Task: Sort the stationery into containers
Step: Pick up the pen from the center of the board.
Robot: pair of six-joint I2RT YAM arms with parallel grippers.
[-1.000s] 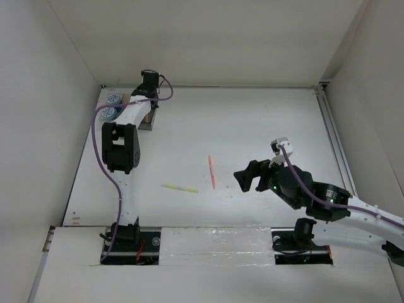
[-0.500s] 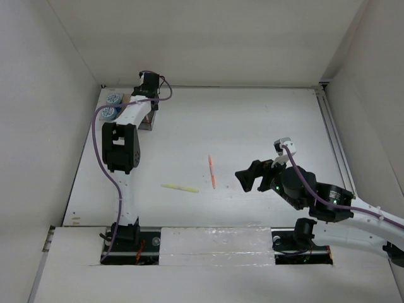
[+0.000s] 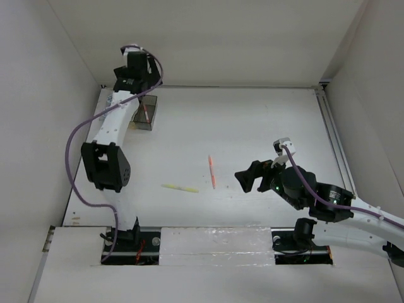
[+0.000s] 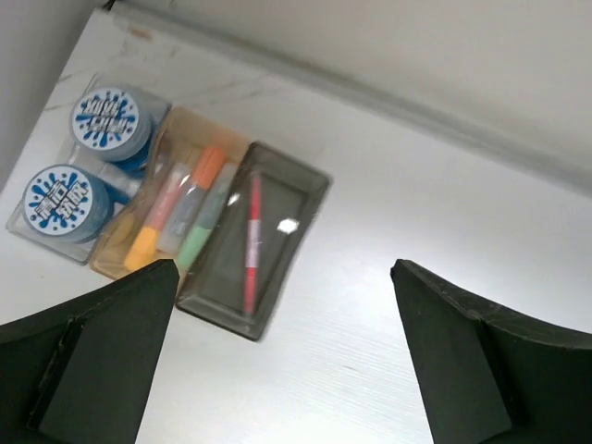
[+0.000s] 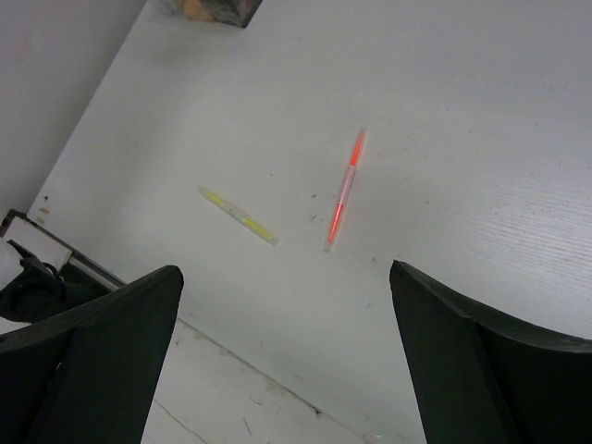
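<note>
**A:** Start at the far-left corner. What's sorted?

**B:** The clear bin point(image 4: 37, 231) holds two blue-and-white rolls point(image 4: 106, 120). The amber bin point(image 4: 199, 129) beside it has the markers point(image 4: 190, 199), and the grey bin point(image 4: 287, 199) has a red pen point(image 4: 252, 240) lying lengthwise. The left gripper point(image 4: 284, 273) hangs above them, jaws spread and empty.

**A:** And what's loose?

**B:** A yellow pen point(image 5: 239, 216) and an orange-red pen point(image 5: 344, 191), flat on the table point(image 3: 252, 120) near the middle, a little apart. The right gripper point(image 5: 285, 270) hovers just right of them, fingers wide, holding nothing.

**A:** So I'd say the orange-red one comes next?

**B:** Probably, as it's the closer one. Turn the wrist so the jaws cross the barrel, not run along it. Come down at mid-length, nearly to the table since the pen is thin, and close gently so it doesn't roll. For the drop, line it up with the grey bin's long side.
</note>
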